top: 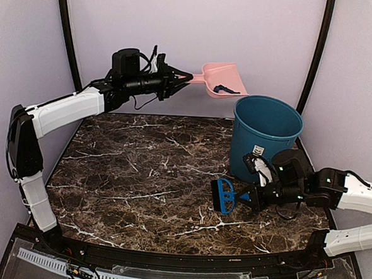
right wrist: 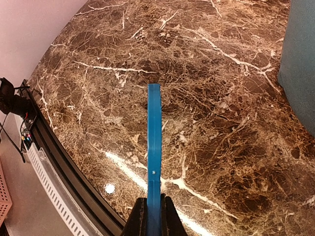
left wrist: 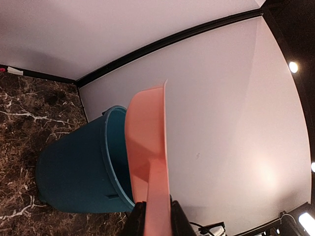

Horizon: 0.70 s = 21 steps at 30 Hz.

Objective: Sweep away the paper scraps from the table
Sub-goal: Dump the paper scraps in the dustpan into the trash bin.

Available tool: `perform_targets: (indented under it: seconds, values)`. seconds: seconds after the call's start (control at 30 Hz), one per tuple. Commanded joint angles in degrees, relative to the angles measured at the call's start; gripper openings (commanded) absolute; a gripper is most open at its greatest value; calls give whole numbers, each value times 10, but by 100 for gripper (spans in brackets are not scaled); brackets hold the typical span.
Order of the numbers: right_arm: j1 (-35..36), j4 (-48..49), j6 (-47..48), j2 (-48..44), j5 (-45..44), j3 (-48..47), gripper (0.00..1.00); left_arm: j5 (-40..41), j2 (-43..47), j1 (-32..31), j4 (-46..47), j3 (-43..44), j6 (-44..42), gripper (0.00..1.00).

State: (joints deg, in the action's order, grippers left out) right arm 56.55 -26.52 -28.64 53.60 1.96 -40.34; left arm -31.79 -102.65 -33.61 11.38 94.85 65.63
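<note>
Where the top view is read as a clock face centred on the table point(top: 140, 168), a flat slab of dark brown marble pattern with white veins and a black rim, the fixtures lie as follows. A round, smooth-walled blue bin point(top: 265, 128), tapering toward its base and bearing a small white label, stands on the table at 2 o'clock. The left gripper point(top: 179, 81) is closed down on the handle of a smooth pale-pink plastic dustpan point(top: 221, 75), which it holds raised in the air at 12 to 1 o'clock, against the lilac rear wall and at 11 o'clock from the bin's mouth. One dark, wrinkled paper scrap point(top: 224, 89) lies in the pan of the dustpan (whether other scraps lie inside the bin cannot be told). In the left wrist view the dustpan's front edge sits close to the bin's rim. The right gripper point(right wrist: 154, 216) is clamped nearly shut on the thin handle of a small blue hand brush point(top: 225, 195), positioned low over the table at 4 o'clock, just in front of the bin's base. The brush head points toward 9 o'clock. Whether its bristles touch the marble cannot be told.
</note>
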Motion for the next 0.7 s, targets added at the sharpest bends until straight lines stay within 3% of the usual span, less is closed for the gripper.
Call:
perform_targets:
  seconds: [0.0,0.23,0.43,0.67]
  values:
    - [3,45,-6,8,9,12,0,8,-53,-26,-24,104,-21,0]
    - [3,51,-9,9,4,17,0,10,-155,-52,-52,248,-64,0]
    - [3,50,-9,19,2,16,0,6,-219,-58,-21,305,-124,0]
    - [3,57,-9,29,9,14,0,-12,-261,-64,35,344,-256,0]
